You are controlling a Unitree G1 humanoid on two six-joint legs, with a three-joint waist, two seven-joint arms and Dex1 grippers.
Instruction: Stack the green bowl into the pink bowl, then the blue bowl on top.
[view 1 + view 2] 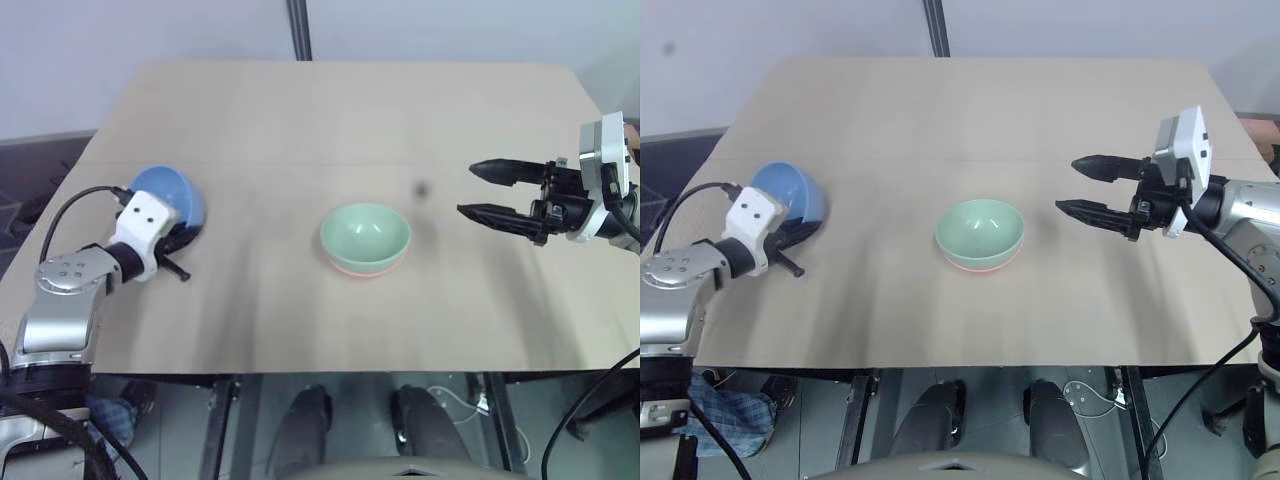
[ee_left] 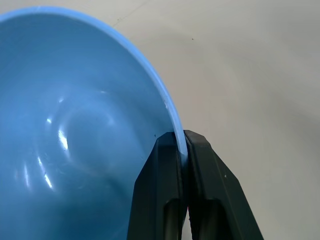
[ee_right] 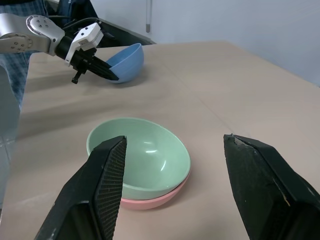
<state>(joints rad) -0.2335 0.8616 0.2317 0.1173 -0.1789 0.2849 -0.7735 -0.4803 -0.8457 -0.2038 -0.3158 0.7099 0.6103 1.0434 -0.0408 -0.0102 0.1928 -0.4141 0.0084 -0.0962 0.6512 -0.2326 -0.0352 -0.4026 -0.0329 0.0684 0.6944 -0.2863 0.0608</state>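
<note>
**Left gripper pinches blue bowl's rim**

The smooth pale mint-green bowl (image 1: pixel 365 235) sits nested in the salmon-pink bowl (image 3: pixel 150 201) at the centre of the light wooden table (image 1: pixel 350 110). At the table's left, the left gripper (image 2: pixel 181 145) clamps the tilted sky-blue bowl (image 1: pixel 165 192) by its rim. At the right, the right gripper (image 1: pixel 487 191) hovers with fingers spread wide, empty.

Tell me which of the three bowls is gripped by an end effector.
The blue bowl, tilted at the table's left side; the left end effector pinches its rim. The green bowl sits nested in the pink bowl, untouched.
</note>
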